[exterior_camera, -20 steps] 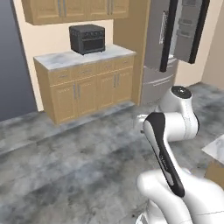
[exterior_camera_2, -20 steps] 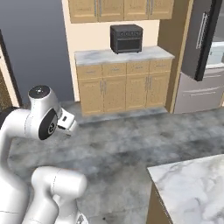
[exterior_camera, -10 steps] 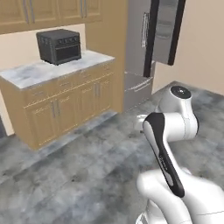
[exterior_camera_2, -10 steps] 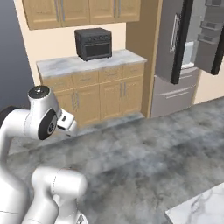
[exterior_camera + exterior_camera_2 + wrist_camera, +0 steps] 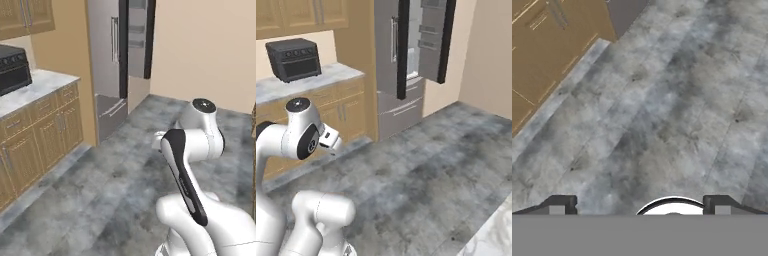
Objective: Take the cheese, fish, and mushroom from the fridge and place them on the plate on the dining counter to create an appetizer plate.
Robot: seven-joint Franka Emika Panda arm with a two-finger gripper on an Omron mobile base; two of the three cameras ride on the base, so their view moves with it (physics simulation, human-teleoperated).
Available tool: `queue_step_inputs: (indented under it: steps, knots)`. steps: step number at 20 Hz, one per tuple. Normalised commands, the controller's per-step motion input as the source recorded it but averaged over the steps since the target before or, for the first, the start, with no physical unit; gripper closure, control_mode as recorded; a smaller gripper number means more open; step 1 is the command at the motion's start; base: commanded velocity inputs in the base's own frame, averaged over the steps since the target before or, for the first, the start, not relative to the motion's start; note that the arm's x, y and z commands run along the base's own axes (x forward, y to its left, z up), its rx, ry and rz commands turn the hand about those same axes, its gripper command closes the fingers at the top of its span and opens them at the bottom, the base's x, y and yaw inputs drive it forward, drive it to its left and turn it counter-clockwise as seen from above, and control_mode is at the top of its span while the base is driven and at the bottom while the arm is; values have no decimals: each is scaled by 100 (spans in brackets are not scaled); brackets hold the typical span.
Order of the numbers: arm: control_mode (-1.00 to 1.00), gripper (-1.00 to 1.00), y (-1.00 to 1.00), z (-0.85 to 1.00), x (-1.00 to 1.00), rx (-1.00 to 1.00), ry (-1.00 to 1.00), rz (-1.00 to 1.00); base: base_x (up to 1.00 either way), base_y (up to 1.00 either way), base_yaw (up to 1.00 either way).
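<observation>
The fridge (image 5: 406, 55) is seen at twelve o'clock in the right base view, its door swung open on grey bins; its contents are too small to be made out; well apart from it, across grey floor (image 5: 677, 115), the gripper (image 5: 637, 204) is pointed downward, fingertips spread wide with nothing between them; a corner of the dining counter (image 5: 493, 235) is glimpsed at five o'clock; an approach toward the fridge is judged to be needed first.

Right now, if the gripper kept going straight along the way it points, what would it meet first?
The gripper, fingers apart with nothing between them, points down at the mottled grey stone floor. Nothing lies between, so it would likely meet that floor first; depth is unclear.
</observation>
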Motion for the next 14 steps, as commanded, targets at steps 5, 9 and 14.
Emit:
queue_step_inputs:
  steps: [5,9,14]
  knots:
    - [100,-100,0,0,0,0,0,0,68,-46,-62]
    - [100,-100,0,0,0,0,0,0,88,-19,-59]
    - [100,-100,0,0,0,0,0,0,100,27,-41]
